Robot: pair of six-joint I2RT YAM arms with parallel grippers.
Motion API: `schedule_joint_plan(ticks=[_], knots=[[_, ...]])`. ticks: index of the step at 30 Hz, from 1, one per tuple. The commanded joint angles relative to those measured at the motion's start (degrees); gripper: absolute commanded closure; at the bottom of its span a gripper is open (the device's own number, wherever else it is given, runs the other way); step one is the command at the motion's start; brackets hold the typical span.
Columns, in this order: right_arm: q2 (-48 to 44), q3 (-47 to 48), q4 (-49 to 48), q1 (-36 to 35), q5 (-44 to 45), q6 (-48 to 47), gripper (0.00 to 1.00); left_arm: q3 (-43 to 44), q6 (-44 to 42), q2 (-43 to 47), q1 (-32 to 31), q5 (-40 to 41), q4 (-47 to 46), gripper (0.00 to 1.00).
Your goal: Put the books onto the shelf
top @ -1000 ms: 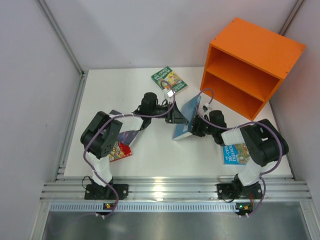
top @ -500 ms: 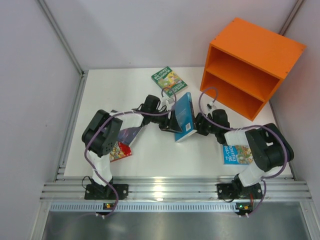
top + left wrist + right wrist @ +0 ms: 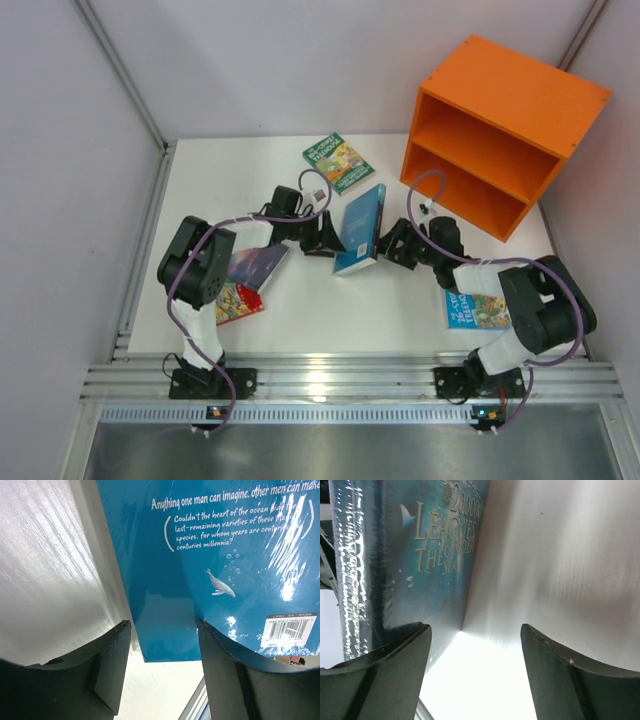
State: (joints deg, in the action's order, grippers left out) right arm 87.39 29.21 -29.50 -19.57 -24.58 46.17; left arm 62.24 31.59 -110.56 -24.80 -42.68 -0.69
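Centre of the top view: bright blue book (image 3: 360, 228) standing tilted on the table (image 3: 300, 330), between the two grippers and apart from the shelf (image 3: 520, 95) at upper right.

Left gripper (image 3: 327, 238) sits at the book's left side and right gripper (image 3: 388, 244) just beside its right side. Contact cannot be judged from this view.

Left wrist view: the back cover fills the upper right of the frame, and its lower corner lies between the fingers (image 3: 107, 670), which stand partly apart. The finger at frame right overlaps the cover. A strip of table shows between the finger at frame left and the book's edge, so the jaws are not clamped on the book. Whether the book leans on the overlapping finger cannot be told.

Right wrist view: the front cover occupies the upper left. The jaws stand wide with bare table between them and grip nothing, and the finger at frame left overlaps the cover's lower edge.

Elsewhere in the top view:
- Green book (image 3: 338, 163) lies flat at upper centre, left of the shelf.
- Purple book (image 3: 260, 265) and red book (image 3: 240, 302) lie just beside each other at left, partly under the left arm.
- Pale blue book (image 3: 478, 310) lies at lower right, partly hidden by the right arm.
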Motion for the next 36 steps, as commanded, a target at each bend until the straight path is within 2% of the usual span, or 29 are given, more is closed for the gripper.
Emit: schedule_joint_plan(ticks=[1,11,16,23,32,36], knots=[[-1.2,0.2,-11.8,0.1,-3.2,4.8,0.26,1.0,-0.1,-2.4,-0.5,0.4,-1.2,0.39],[4.9,-3.4,-35.6,0.1,-6.6,18.0,0.20,1.7,-0.8,-3.3,-0.4,0.2,0.2,0.40],[6.2,-2.3,-35.7,0.1,-6.8,18.8,0.17,2.5,-1.2,-3.1,-0.5,0.7,0.4,0.40],[6.3,1.6,-27.4,0.0,-7.5,14.1,0.14,7.5,-0.6,-2.4,-0.4,0.7,3.1,0.40],[5.9,9.0,-11.5,-0.6,-6.2,-0.2,0.04,14.9,1.6,-1.7,-0.9,0.1,2.6,0.39],[5.2,12.6,-4.0,-0.9,-4.4,-4.9,0.06,16.3,1.9,-3.7,-1.1,-0.1,3.0,0.39]])
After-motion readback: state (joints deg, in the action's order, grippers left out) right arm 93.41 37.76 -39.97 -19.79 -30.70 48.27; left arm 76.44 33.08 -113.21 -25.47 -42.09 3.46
